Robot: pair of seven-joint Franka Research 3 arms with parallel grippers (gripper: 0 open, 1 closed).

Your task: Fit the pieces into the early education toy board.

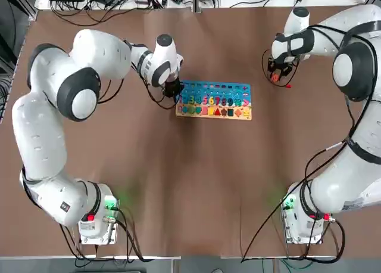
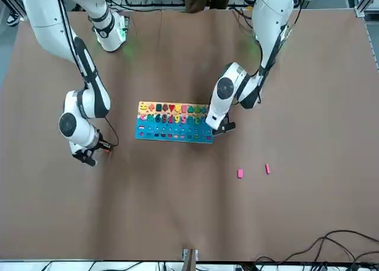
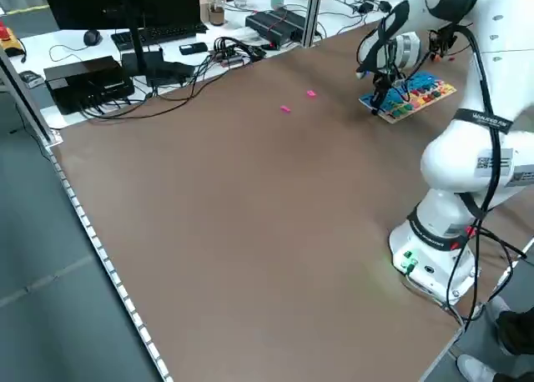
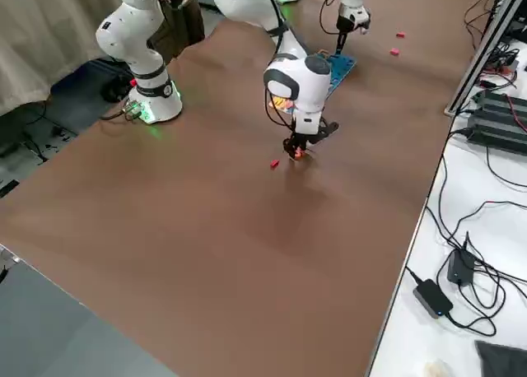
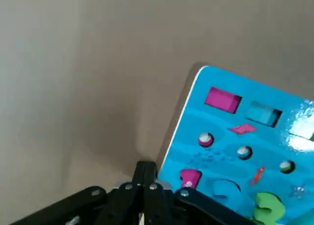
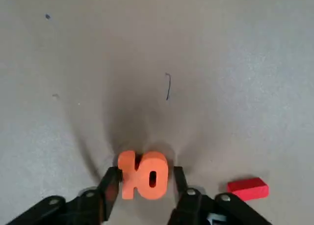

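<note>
We start nearest the arms' bases, where the brown table (image 1: 196, 195) lies bare in front of both robots. Farther out, near the middle, we find the early education toy board (image 1: 215, 100) lying flat, its wooden strip toward the bases and its blue part beyond. The wooden strip carries a row of coloured shapes seated in their recesses, and the blue part holds a row of colourful numbers above it. In the left wrist view we can make out a pink rectangular piece already sitting in a slot at the board's corner, with a paler open slot just beside it.

The left gripper (image 1: 173, 89) points down at the board's left end, touching or just beside its edge; its fingers (image 5: 145, 185) are pressed together and we see nothing between them.

Off to the board's right, well apart from it, the right gripper (image 1: 275, 76) is lowered to the table. Its fingers stand on either side of the orange piece (image 6: 143, 176), shaped like the number ten; they are close against it, but we cannot tell whether they grip it yet. The red piece (image 6: 248, 188) lies on the table just beside that gripper.

Farthest out, beyond the board, the two pink pieces (image 2: 240, 173) lie loose on the table, near each other.
</note>
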